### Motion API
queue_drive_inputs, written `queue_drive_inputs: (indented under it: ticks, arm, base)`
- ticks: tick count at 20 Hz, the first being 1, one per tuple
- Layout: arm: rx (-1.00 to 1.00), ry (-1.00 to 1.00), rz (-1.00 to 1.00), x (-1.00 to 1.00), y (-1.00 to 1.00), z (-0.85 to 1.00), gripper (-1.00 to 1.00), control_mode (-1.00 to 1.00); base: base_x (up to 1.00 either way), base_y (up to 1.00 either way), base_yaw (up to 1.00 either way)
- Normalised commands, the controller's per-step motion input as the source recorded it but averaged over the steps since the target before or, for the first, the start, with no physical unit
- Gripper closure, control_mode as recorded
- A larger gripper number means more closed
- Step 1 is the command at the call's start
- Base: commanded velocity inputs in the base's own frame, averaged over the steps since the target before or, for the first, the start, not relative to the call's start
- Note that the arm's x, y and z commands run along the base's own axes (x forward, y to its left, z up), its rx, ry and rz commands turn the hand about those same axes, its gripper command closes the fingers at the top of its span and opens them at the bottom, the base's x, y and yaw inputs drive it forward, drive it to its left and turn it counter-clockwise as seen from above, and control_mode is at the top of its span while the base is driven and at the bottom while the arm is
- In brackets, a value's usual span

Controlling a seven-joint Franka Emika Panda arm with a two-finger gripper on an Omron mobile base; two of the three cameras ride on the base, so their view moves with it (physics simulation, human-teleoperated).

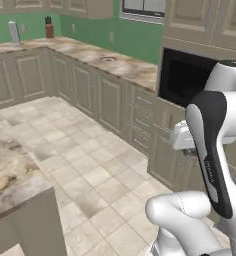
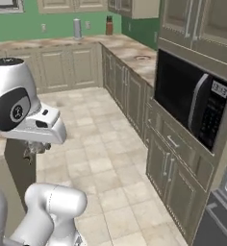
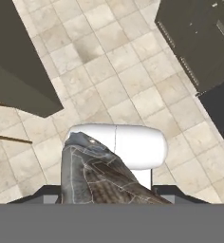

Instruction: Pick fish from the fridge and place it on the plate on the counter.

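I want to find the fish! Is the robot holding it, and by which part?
Yes, the tool holds the fish. Its lower body sits between the fingers; which end cannot be told.

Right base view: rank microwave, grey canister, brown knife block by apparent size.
1. microwave, by far the largest, though also much nearer the camera.
2. grey canister.
3. brown knife block, slightly smaller than the canister; both stand far back, so that gap is unsure.

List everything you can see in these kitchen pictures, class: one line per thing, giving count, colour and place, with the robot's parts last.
fish: one, dark grey, held in the tool over the floor
plate: one, dark-rimmed, on the far counter
microwave: one, black, built into the cabinets
canister: one, grey, at the counter's back wall
floor: beige tiles, middle of the room
tool: one, shut on the fish
arm: one, white with dark joints
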Motion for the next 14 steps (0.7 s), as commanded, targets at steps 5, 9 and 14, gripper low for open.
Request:
queue_drive_inputs:
  ticks: [5, 9, 14]
  arm:
    - [0.0, 0.0, 0.0, 0.0, 0.0, 0.0, 1.0, 1.0]
    - [0.0, 0.0, 0.0, 0.0, 0.0, 0.0, 1.0, 1.0]
    - [0.0, 0.0, 0.0, 0.0, 0.0, 0.0, 1.0, 1.0]
  base:
    - [1.0, 0.0, 0.43]
    - [1.0, -0.24, 0.35]
    - [1.0, -0.69, 0.31]
